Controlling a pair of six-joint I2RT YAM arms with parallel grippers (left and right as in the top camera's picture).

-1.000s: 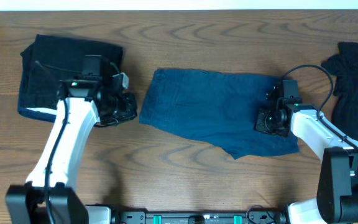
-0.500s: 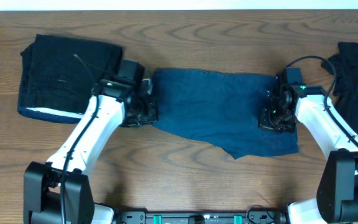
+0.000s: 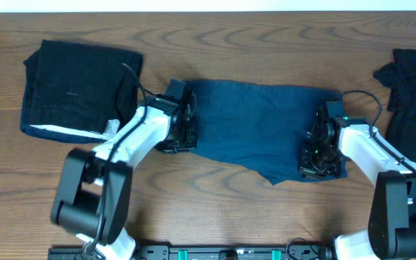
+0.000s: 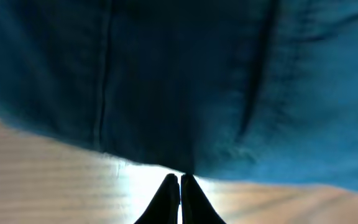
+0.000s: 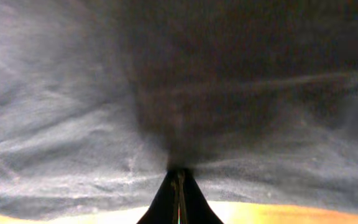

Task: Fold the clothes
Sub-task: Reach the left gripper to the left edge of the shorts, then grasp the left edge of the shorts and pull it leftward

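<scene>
The navy-blue cloth (image 3: 255,126) is lying spread across the middle of the table (image 3: 215,198), its left edge being reached by the closed left gripper (image 4: 180,182) and its near right part lying under the right gripper (image 5: 179,177), while it is being flanked by a white-edged black fold (image 3: 74,97) at far left and a black heap (image 3: 414,87) at far right.
</scene>
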